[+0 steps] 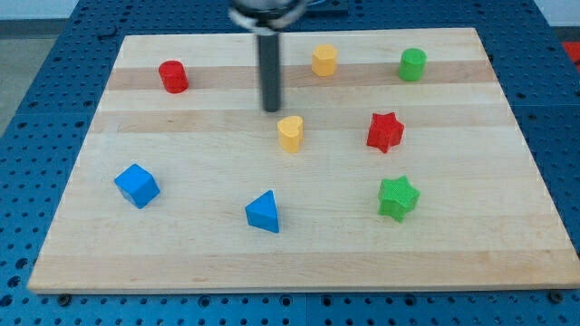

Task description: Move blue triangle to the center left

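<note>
The blue triangle (263, 212) lies on the wooden board (181, 254) near the view's bottom, a little left of the middle. My tip (271, 110) stands well above it toward the view's top, apart from it, just up and left of the yellow heart (290, 133). The rod rises straight up to the view's top edge.
A blue cube (137, 186) lies at the left. A red cylinder (173, 77) is at the top left. A yellow block (324, 61) and a green cylinder (412, 64) are at the top right. A red star (385, 132) and a green star (398, 197) lie at the right.
</note>
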`<act>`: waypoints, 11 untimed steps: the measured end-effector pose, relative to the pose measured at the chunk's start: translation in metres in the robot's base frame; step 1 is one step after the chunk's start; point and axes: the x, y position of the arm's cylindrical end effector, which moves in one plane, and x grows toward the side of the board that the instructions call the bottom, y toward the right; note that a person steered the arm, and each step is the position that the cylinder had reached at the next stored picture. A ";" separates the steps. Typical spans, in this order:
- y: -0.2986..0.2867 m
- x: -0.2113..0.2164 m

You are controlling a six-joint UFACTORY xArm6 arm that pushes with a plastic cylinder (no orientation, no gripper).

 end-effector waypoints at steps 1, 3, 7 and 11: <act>-0.025 0.051; 0.074 0.123; 0.043 0.210; -0.023 0.138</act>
